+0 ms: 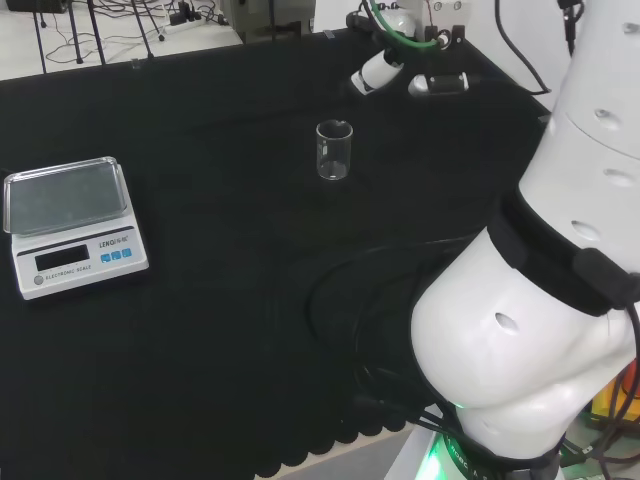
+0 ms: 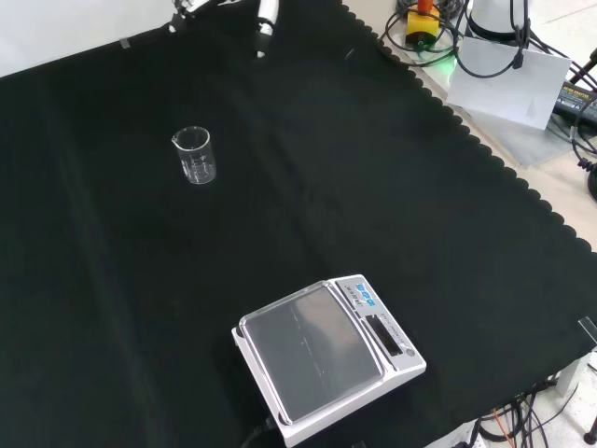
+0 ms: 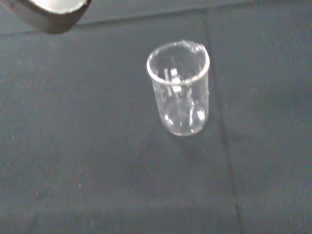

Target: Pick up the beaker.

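A small clear glass beaker [image 1: 334, 150] stands upright and empty on the black cloth, with a pouring lip on its rim. In the front view the beaker [image 2: 195, 155] is at the upper left, and the wrist view shows the beaker [image 3: 179, 87] close and free of any touch. The hand [image 1: 378, 71] hovers beyond the beaker near the top middle of the head view, its white fingers straight and spread with nothing between them. Its fingertips [image 2: 265, 21] come in at the top of the front view, a short way from the beaker. A blurred part of the hand [image 3: 51, 9] shows in the wrist view.
A white digital scale [image 1: 70, 225] with a steel pan sits at the left of the head view; the scale [image 2: 326, 355] is low in the front view, far from the beaker. The cloth's scalloped edge [image 2: 485, 149] runs along the right of the front view, with cables beyond.
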Available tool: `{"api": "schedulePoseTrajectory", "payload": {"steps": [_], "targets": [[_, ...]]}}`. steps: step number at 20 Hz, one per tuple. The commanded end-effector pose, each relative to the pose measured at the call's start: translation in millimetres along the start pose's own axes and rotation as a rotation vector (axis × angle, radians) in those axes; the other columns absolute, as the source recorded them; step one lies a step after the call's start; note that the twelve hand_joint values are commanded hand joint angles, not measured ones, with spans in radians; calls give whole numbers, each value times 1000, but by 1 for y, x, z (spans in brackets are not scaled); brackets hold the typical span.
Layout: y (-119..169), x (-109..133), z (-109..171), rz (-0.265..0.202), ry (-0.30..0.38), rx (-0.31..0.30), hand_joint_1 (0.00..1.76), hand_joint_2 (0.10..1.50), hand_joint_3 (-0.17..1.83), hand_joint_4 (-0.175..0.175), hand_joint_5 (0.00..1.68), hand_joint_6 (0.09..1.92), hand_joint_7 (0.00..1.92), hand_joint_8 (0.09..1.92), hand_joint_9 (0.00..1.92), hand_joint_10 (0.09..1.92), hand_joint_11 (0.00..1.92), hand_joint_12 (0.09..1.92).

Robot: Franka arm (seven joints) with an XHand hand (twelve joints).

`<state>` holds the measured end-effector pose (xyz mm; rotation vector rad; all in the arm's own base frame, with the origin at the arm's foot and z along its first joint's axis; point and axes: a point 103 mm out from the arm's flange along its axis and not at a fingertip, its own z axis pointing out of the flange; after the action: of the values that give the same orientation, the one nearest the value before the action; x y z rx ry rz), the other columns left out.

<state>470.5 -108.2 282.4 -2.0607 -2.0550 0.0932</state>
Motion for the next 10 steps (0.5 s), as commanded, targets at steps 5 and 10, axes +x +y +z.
{"api": "schedulePoseTrajectory", "payload": {"steps": [5,10], "targets": [[133,1,101,-125,98,45,724,774,137,29,0,87,0,581,61,874,0,1098],[149,-10,123,-115,100,84,723,774,138,30,0,87,0,580,58,873,0,1091]]}}
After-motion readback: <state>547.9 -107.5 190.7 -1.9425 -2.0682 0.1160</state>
